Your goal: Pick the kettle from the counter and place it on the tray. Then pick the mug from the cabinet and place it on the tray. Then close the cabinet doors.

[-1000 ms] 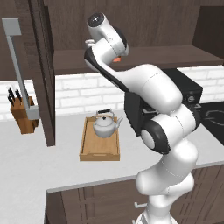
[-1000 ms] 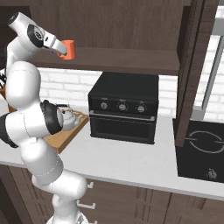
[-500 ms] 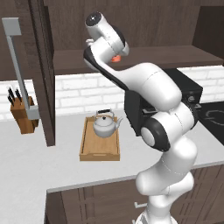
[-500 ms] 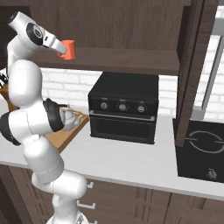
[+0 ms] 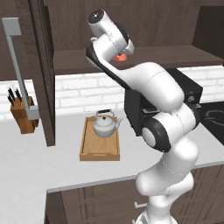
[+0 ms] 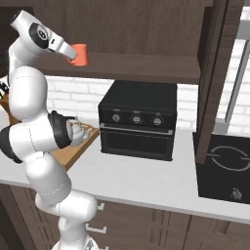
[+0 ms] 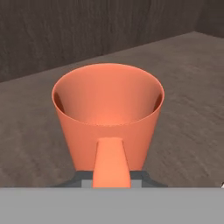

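Kitchen, dark cabinet (image 6: 146,68) shelf up high. Kettle (image 5: 104,125) already on tray (image 5: 100,148), on surface (image 6: 146,180). Gripper (image 6: 68,52) closed on mug (image 7: 108,118) handle, mug on shelf. Risk: handle-only grip lets mug swing or slip during lift-out.

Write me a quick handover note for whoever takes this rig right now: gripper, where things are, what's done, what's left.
Gripper: up at the cabinet shelf, jaws closed on the mug's handle; the mug sits on the shelf or barely above it, hard to tell.
Kettle: already on the tray, which lies on the counter left of the black oven.
Cabinet doors: open.
Done: kettle onto tray.
Left: carry the mug down to the tray, then close both doors.
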Available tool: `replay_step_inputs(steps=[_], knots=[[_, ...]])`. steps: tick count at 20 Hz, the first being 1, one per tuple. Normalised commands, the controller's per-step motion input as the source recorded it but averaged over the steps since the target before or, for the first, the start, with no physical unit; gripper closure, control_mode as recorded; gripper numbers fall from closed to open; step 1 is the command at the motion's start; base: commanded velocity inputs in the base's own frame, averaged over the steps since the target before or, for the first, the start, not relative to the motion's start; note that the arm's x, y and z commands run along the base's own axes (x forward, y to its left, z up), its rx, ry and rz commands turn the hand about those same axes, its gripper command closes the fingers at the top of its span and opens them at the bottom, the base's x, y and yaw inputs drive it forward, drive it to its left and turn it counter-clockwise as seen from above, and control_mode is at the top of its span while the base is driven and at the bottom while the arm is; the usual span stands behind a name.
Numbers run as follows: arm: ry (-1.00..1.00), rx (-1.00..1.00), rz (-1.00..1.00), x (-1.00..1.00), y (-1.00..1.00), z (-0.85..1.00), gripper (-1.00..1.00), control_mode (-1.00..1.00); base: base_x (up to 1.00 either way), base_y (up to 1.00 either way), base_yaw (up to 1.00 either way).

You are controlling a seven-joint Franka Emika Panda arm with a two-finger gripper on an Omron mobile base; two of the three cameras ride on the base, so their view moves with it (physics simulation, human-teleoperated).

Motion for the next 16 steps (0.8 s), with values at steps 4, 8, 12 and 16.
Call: replay_step_inputs(steps=[4, 8, 12, 16], knots=[[-0.19, 0.00, 0.33, -0.91, -0.55, 0.00, 1.00, -1.00, 0.00, 0.00, 0.00], [-0.20, 0.00, 0.47, -1.00, -0.46, 0.00, 1.00, -1.00, 0.00, 0.00, 0.00], [-0.09, 0.00, 0.68, -1.00, -0.30, -0.01, 1.00, -1.00, 0.00, 0.00, 0.00], [-0.02, 0.00, 0.87, -0.99, -0.23, -0.02, 1.00, -1.00, 0.00, 0.00, 0.00]])
